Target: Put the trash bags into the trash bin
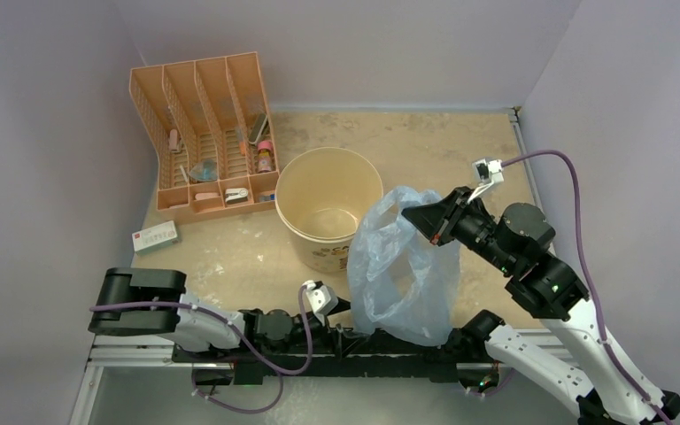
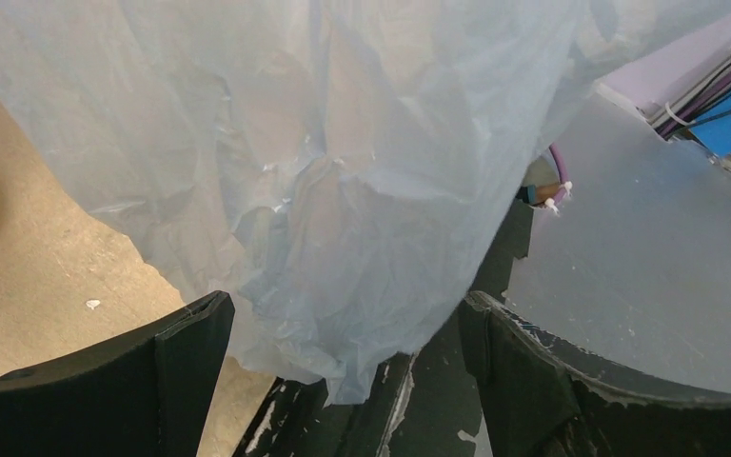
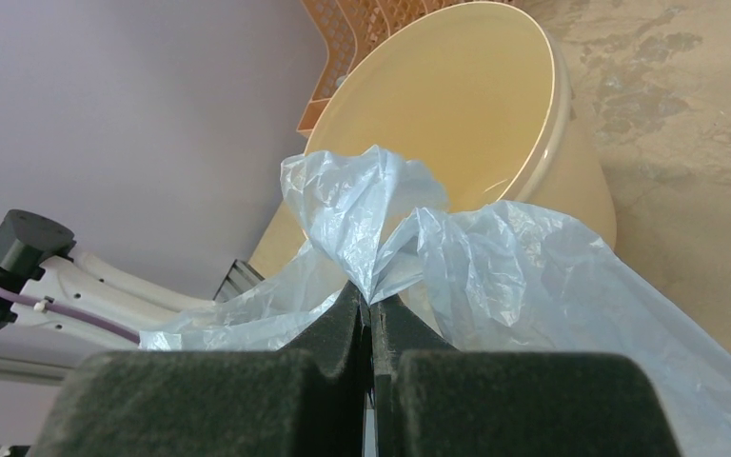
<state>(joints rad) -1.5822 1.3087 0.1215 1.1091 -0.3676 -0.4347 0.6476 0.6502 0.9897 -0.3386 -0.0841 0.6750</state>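
The light-blue translucent trash bag (image 1: 403, 270) hangs crumpled just right of the cream bucket, the trash bin (image 1: 328, 207), its lower end at the table's near edge. My right gripper (image 1: 418, 215) is shut on the bag's top edge and holds it up beside the bin's right rim. In the right wrist view the bag (image 3: 495, 257) bunches above my closed fingers (image 3: 343, 314), with the bin's empty inside (image 3: 466, 105) behind it. My left gripper (image 1: 341, 310) is open and low, by the bag's lower left. In the left wrist view the bag (image 2: 343, 190) hangs between its spread fingers (image 2: 190, 362) without being pinched.
An orange slotted organizer rack (image 1: 204, 133) with small items stands at the back left, touching the bin's side. A small white and red box (image 1: 155, 235) lies left of the bin. Purple walls close in left, back and right. The arm bases' black rail (image 1: 363, 359) runs along the near edge.
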